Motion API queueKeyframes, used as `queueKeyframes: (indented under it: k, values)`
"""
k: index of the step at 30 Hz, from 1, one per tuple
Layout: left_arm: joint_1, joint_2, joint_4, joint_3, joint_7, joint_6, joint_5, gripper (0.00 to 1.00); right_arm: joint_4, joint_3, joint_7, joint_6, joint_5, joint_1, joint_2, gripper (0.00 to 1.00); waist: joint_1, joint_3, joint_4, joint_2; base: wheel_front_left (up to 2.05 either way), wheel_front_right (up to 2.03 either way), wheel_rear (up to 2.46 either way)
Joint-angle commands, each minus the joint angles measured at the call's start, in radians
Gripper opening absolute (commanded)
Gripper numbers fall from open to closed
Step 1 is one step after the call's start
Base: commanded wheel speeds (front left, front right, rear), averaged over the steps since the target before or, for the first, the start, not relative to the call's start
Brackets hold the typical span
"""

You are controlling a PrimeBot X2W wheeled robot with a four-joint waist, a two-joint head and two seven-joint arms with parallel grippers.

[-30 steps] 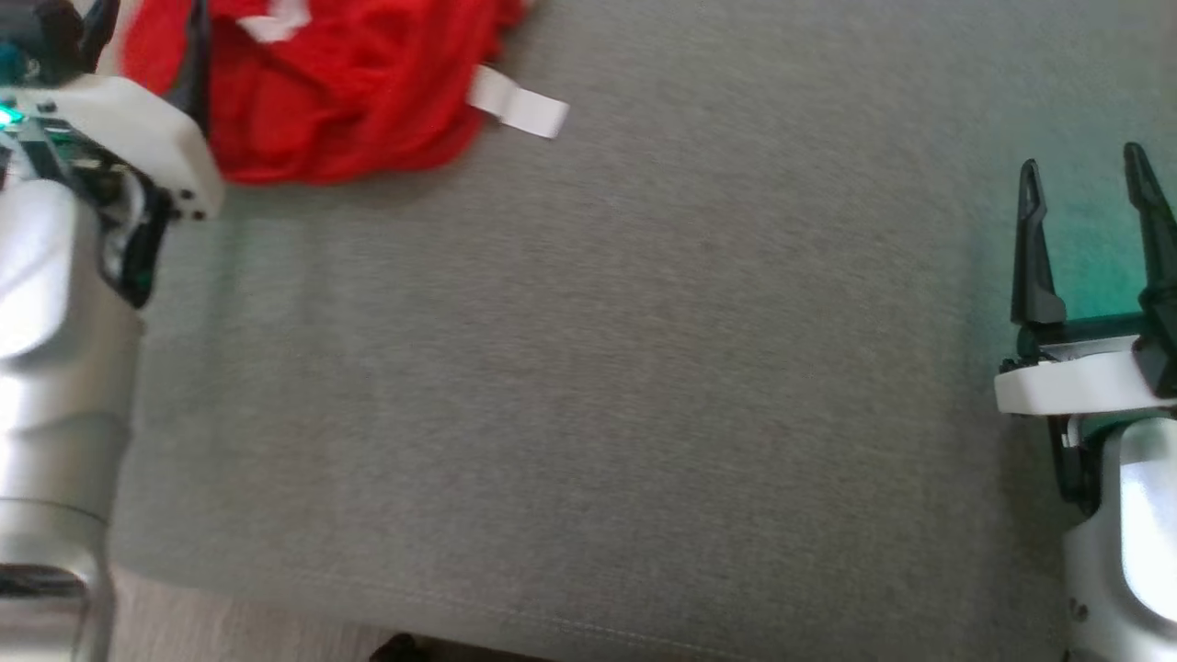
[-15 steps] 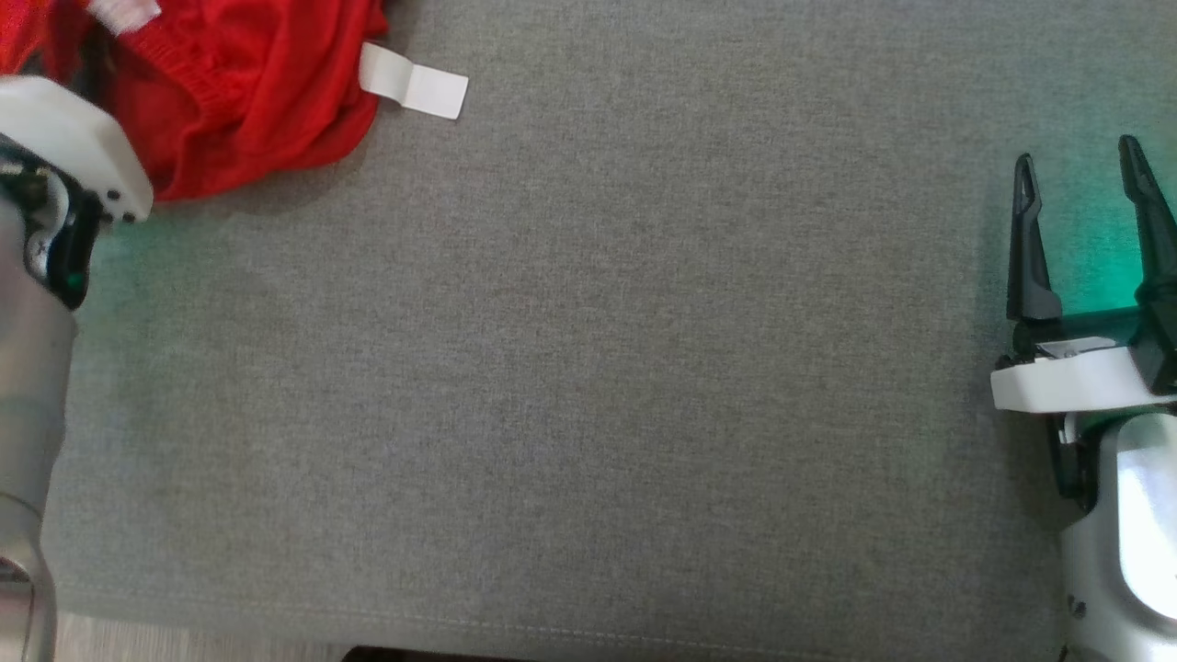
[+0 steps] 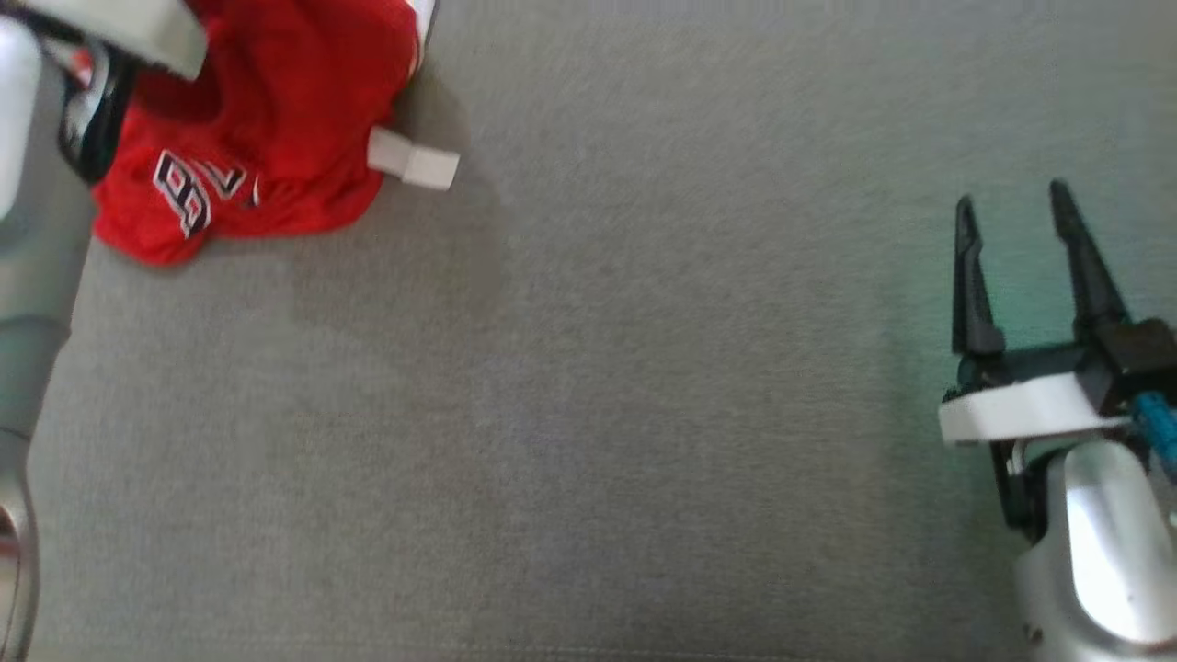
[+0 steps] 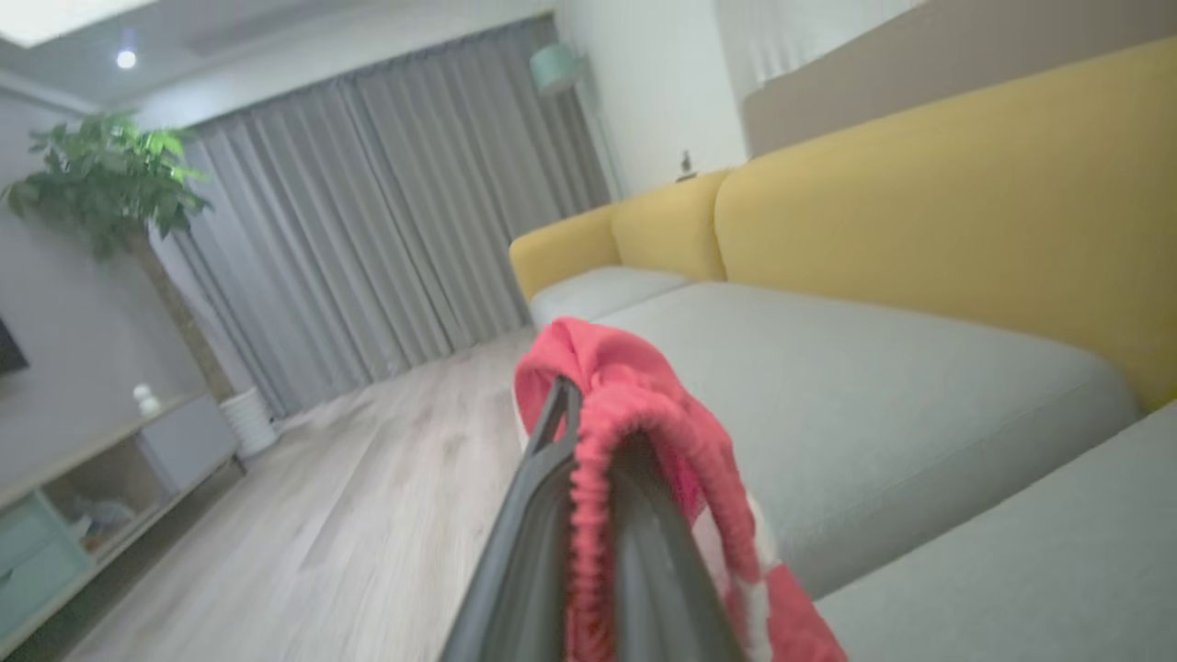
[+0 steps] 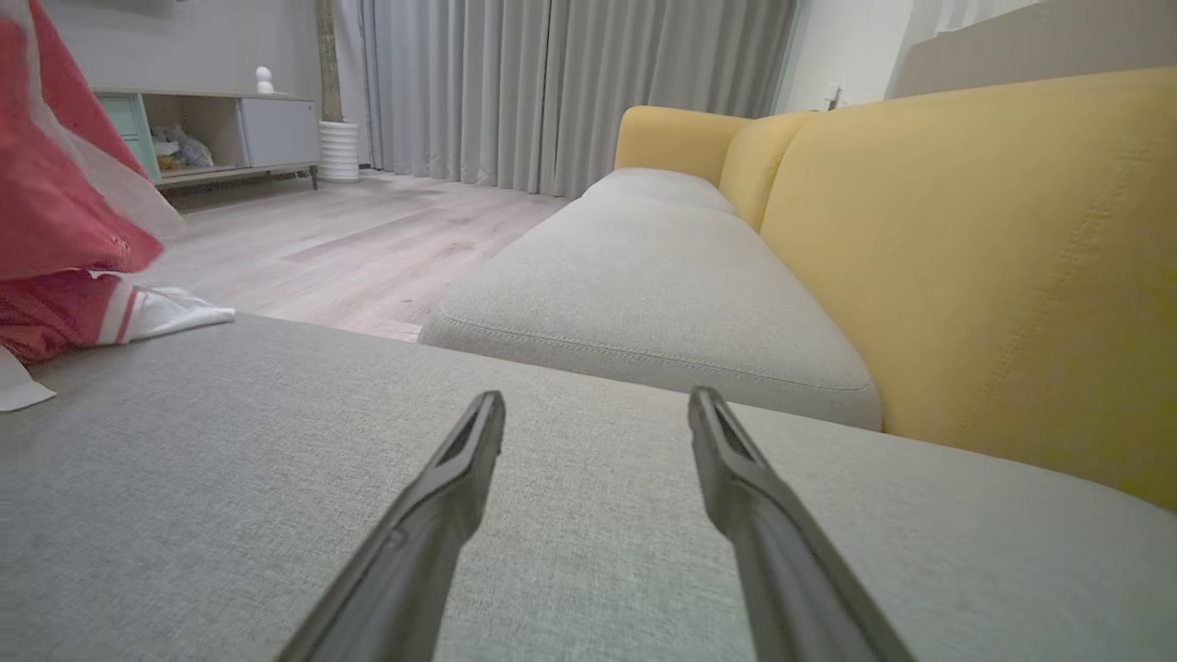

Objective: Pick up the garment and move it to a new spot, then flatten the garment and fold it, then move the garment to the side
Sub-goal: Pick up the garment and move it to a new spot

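The garment (image 3: 267, 110) is a red jersey with dark lettering and a white label (image 3: 414, 164), bunched at the far left of the grey cushion (image 3: 598, 414). Part of it hangs raised under my left wrist (image 3: 110, 28), while its lower folds rest on the cushion. In the left wrist view, my left gripper (image 4: 579, 414) is shut on the garment's (image 4: 644, 395) ribbed red edge, which drapes over the fingers. My right gripper (image 3: 1011, 198) is open and empty at the right, low over the cushion, far from the cloth. The right wrist view shows the right gripper (image 5: 596, 400) and the garment (image 5: 55, 211) at far left.
A yellow sofa back (image 5: 993, 257) runs along the right, with another grey seat cushion (image 5: 644, 276) beyond this one. Past the cushion's edge lies wood floor (image 5: 349, 248), with a low cabinet (image 5: 221, 129), grey curtains and a potted plant (image 4: 101, 175).
My left gripper has shut on the garment and raised part of it, so its lettering now shows. The head camera has shifted. My right gripper stays open.
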Motion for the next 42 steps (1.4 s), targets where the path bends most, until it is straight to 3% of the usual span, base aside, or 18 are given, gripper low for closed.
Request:
queueKeyframes:
  k: [1,7,13,21,30,31,32,35,37,42]
  values:
    - [-0.081,0.056,-0.069,0.009,-0.013,0.002,0.008,0.00,-0.023,0.025,-0.011,0.008,0.014,0.026,0.009,1.00,0.0001,-0.106,-0.076,0.0000,0.00,0.00,0.00]
    - [-0.143,0.035,-0.212,-0.084,0.013,0.002,-0.052,0.00,-0.011,0.051,-0.011,0.008,0.086,0.099,0.012,1.00,0.0001,-0.241,-0.209,0.0000,0.00,0.00,0.00]
    - [-0.198,0.002,-0.275,-0.163,0.060,0.002,-0.141,0.00,-0.017,0.070,-0.011,0.008,0.139,0.149,0.012,1.00,0.0001,-0.295,-0.356,0.0000,0.00,0.00,0.00]
    - [-0.186,-0.050,-0.265,-0.378,0.073,0.002,-0.191,0.00,-0.051,0.110,-0.011,0.008,0.213,0.131,0.012,1.00,0.0001,-0.241,-0.513,0.0000,0.00,0.00,0.00]
    - [-0.006,-0.039,-0.096,-0.652,0.030,0.002,-0.234,0.02,-0.082,0.169,-0.011,0.008,0.306,0.093,0.012,1.00,0.0001,-0.155,-0.580,0.0000,0.00,0.00,0.00]
    - [0.029,-0.041,-0.069,-0.663,0.033,0.002,-0.258,0.38,-0.084,0.179,-0.011,0.008,0.318,0.090,0.012,1.00,0.0001,-0.150,-0.583,0.0000,0.00,0.00,0.00]
    - [0.058,-0.042,-0.040,-0.668,0.033,0.002,-0.281,1.00,-0.085,0.190,-0.011,0.008,0.323,0.088,0.012,1.00,0.0001,-0.147,-0.584,0.0000,0.00,0.00,0.00]
    - [0.140,-0.053,0.052,-0.624,-0.011,0.010,-0.363,1.00,-0.079,0.210,-0.011,0.008,0.329,0.088,0.013,1.00,0.0001,-0.155,-0.577,0.0000,0.00,0.00,0.00]
    - [0.200,-0.072,0.090,-0.551,-0.036,0.040,-0.431,1.00,-0.073,0.206,-0.011,0.008,0.327,0.098,0.013,1.00,0.0001,-0.171,-0.556,0.0000,0.00,0.00,0.00]
    - [0.379,-0.124,0.060,-0.373,-0.048,0.077,-0.536,1.00,-0.050,0.176,-0.011,0.008,0.294,0.141,0.013,1.00,0.0001,-0.224,-0.447,0.0000,0.00,0.00,0.00]
